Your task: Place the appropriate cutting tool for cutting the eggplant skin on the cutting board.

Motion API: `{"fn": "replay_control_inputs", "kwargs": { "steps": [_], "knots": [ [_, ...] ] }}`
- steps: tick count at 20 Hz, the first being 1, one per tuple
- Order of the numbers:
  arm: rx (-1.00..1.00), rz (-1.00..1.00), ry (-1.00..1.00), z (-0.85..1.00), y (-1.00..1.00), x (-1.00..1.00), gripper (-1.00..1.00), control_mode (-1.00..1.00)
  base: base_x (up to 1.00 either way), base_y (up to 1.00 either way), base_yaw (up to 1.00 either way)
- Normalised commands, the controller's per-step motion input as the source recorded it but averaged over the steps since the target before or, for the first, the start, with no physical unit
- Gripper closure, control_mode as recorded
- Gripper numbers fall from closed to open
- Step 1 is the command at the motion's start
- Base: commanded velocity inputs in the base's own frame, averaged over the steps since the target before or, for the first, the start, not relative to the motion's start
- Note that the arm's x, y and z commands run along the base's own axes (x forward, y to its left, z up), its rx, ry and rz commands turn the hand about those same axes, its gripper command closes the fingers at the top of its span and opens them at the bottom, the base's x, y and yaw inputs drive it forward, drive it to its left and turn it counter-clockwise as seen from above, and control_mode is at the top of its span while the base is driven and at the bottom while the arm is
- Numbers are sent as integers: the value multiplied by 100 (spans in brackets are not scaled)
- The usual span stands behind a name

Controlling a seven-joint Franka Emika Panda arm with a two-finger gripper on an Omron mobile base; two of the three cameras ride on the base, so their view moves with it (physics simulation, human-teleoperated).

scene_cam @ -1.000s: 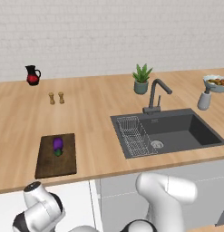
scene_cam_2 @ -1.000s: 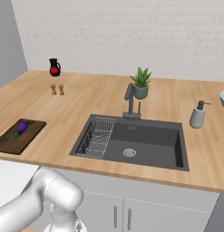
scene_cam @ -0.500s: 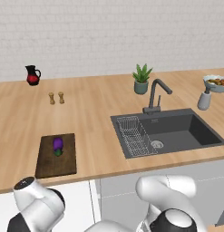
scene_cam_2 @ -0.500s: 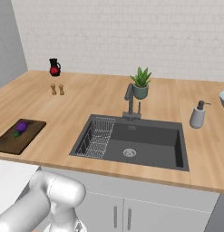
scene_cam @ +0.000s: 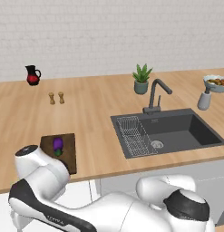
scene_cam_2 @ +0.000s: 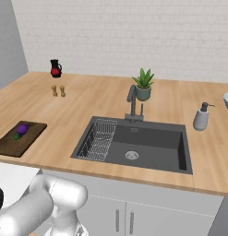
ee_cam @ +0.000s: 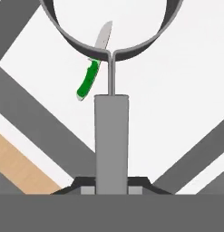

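In the hand view the grey metal peeler [ee_cam: 111, 136] stands straight up from my gripper [ee_cam: 111, 185], slim handle between the finger tips and rounded loop head at the top edge. The gripper is shut on its handle. Behind it the green-handled knife [ee_cam: 91, 68] lies on a white surface, apart from the peeler. The dark brown cutting board [scene_cam: 68, 156] lies at the counter's front left with the small purple eggplant [scene_cam: 58, 144] on it. From the right base view the cutting board [scene_cam_2: 11, 143] and eggplant [scene_cam_2: 21, 129] sit at far left.
The white arm [scene_cam: 41, 174] bends low in front of the counter, below the board. A dark sink [scene_cam: 170, 131] with a wire rack [scene_cam: 133, 133] and faucet [scene_cam: 155, 95] lies to the right. A red jug [scene_cam: 32, 75], two shakers [scene_cam: 56, 98], a plant [scene_cam: 141, 79] and a soap bottle [scene_cam_2: 201, 117] stand further back.
The arm's white link at the lower left of the left base view has risen and now reaches the board's front edge. Board and eggplant have not moved.
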Motion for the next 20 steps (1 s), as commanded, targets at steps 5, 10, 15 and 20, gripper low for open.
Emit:
{"fn": "replay_control_inputs", "kwargs": {
  "steps": [5, 10, 15, 20],
  "knots": [
    [0, -7, 0, 68, 0, 97, 100, -100, 0, 0, 0],
    [0, -9, 0, 2, 0, 100, 100, -100, 0, 0, 0],
    [0, -4, 0, -12, 0, 100, 100, -100, 0, 0, 0],
    [0, 0, 0, -33, 0, 92, 100, -100, 0, 0, 0]
  ]
}}
